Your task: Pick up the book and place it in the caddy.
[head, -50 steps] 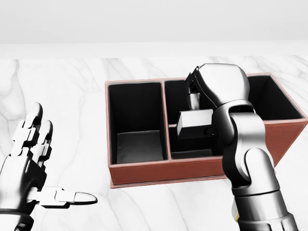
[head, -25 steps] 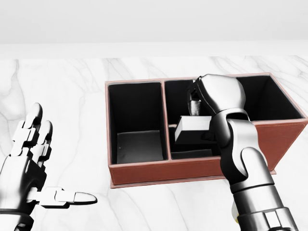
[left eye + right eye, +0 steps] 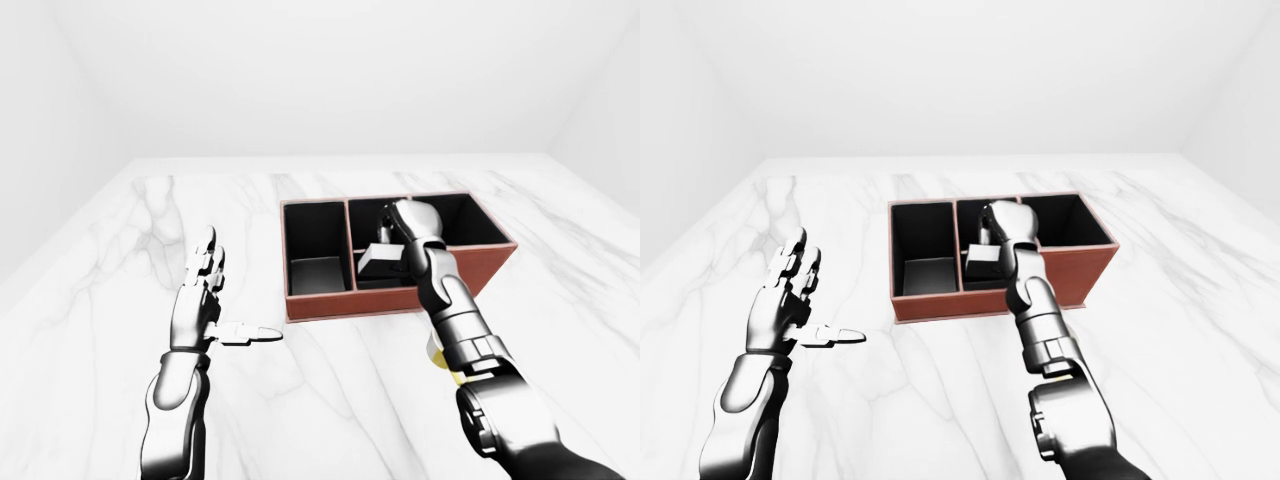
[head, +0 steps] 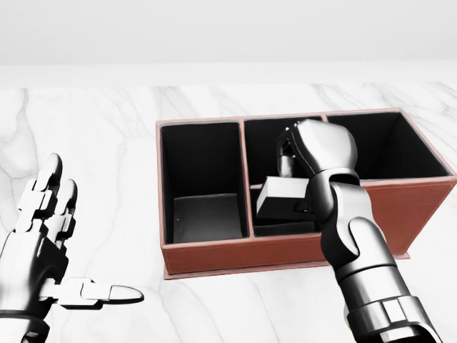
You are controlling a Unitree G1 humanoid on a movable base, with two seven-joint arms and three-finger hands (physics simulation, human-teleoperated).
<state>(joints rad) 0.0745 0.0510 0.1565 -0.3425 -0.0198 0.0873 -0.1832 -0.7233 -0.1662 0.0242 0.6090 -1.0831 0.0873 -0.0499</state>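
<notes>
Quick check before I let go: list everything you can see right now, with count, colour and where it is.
Caddy: one, reddish-brown outside, black inside, with four compartments, standing on the table right of centre in the head view.
Book: one, grey, tilted inside the caddy's front middle compartment, at the right robot hand's fingers.
Table: one, white marble with grey veins, filling the lower part of every view.
Walls: plain white, behind the table.
Left robot hand: one, silver and black, fingers spread open, over the table to the left of the caddy, holding nothing.
Right robot hand: one, silver and black, reaching down into the middle of the caddy; its grip on the book is hidden by its own back.
</notes>
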